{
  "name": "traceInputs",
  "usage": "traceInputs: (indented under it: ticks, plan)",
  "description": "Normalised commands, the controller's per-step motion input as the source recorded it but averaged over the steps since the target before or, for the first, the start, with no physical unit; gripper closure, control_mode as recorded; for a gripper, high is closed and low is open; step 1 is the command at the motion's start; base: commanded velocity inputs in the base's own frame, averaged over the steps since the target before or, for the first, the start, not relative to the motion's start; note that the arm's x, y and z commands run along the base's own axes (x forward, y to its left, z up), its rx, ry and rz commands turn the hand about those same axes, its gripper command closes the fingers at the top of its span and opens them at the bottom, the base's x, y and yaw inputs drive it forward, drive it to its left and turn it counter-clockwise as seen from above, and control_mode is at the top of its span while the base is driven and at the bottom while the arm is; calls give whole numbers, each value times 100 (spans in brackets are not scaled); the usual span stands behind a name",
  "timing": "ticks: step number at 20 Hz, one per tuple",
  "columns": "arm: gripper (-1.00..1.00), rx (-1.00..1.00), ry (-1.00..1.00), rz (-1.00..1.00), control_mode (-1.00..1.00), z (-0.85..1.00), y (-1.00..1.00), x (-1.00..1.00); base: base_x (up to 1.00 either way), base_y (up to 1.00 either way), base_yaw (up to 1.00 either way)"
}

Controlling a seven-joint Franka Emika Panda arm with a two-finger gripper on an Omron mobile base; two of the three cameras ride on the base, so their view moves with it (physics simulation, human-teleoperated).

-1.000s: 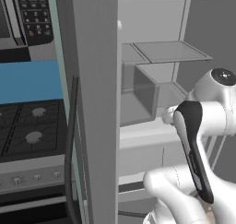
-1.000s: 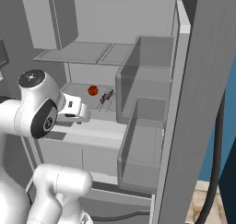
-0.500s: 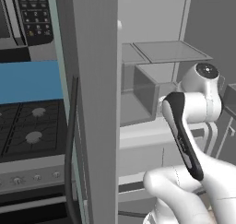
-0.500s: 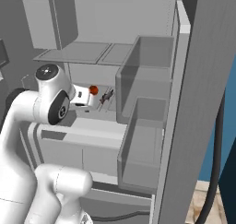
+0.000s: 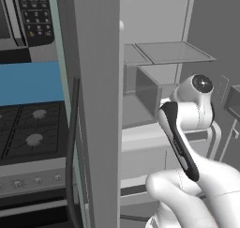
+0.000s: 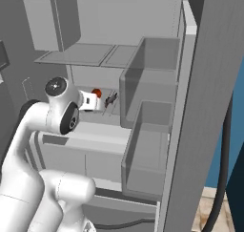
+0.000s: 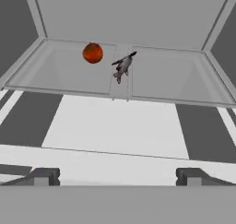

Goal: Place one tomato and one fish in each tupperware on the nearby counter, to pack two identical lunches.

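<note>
A tomato [image 7: 92, 53] and a small fish [image 7: 122, 65] lie side by side, just apart, near the back edge of a fridge shelf [image 7: 184, 85], and that is where the gripper [image 7: 115, 176] is aimed, jaws released and wide with nothing between them. The step in hand looks like the reach for a later pick, neither item touched yet. Next, by the look of it, the arm must push deeper along the shelf, settle over one of them and close.
</note>
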Motion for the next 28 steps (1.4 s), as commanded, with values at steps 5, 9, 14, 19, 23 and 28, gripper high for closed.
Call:
traceInputs:
  ticks: [5, 9, 14, 19, 23, 28]
  plan:
    - [-100, 0, -6, 0, -100, -2, 2, 37, 0, 0, 0]
    - [-100, 2, 0, -2, -100, 0, 2, 33, 0, 0, 0]
    - [-100, 2, 0, -4, -100, 0, 1, 27, 0, 0, 0]
    - [-100, 2, 0, -5, -100, 0, 0, 30, 0, 0, 0]
    - [-100, 4, 0, -5, -100, 0, 0, 36, 0, 0, 0]
    - [-100, 3, 0, -3, -100, 0, 0, 29, 0, 0, 0]
